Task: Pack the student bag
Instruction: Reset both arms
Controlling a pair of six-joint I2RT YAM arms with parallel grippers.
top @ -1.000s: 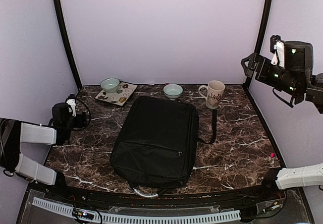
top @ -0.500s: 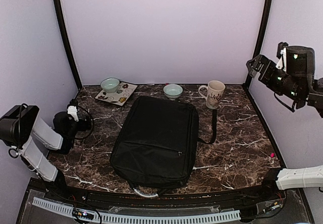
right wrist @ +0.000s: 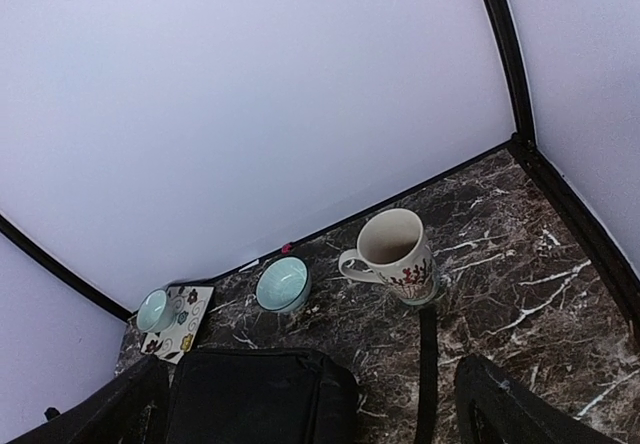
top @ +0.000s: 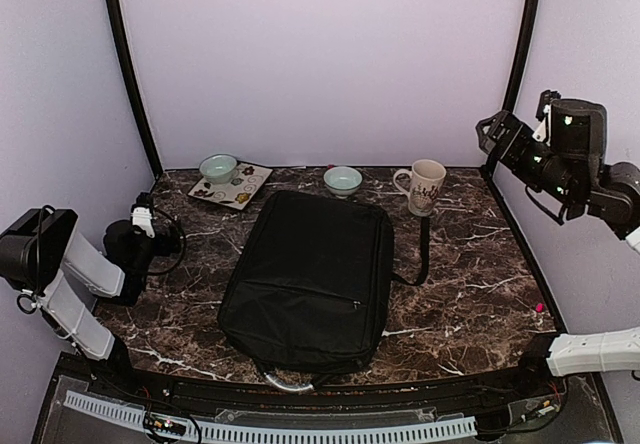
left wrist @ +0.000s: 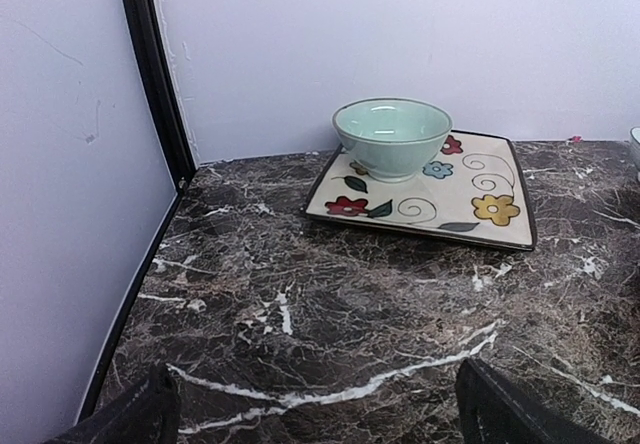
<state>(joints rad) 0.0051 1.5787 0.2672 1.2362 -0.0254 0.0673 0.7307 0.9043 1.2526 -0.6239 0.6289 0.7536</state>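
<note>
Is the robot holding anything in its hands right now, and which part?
No, nothing is held. The left gripper and the right gripper are both open and empty, and the black backpack lies flat on the table, untouched.

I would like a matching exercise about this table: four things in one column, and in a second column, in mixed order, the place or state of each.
Things:
1. bag
2. mug
3. plate
4. lone bowl

Places or states:
a. under the other bowl
b. lying flat in the middle
c. alone at the back, between plate and mug
d. upright, back right

Pairs: 1-b, 2-d, 3-a, 4-c
</note>
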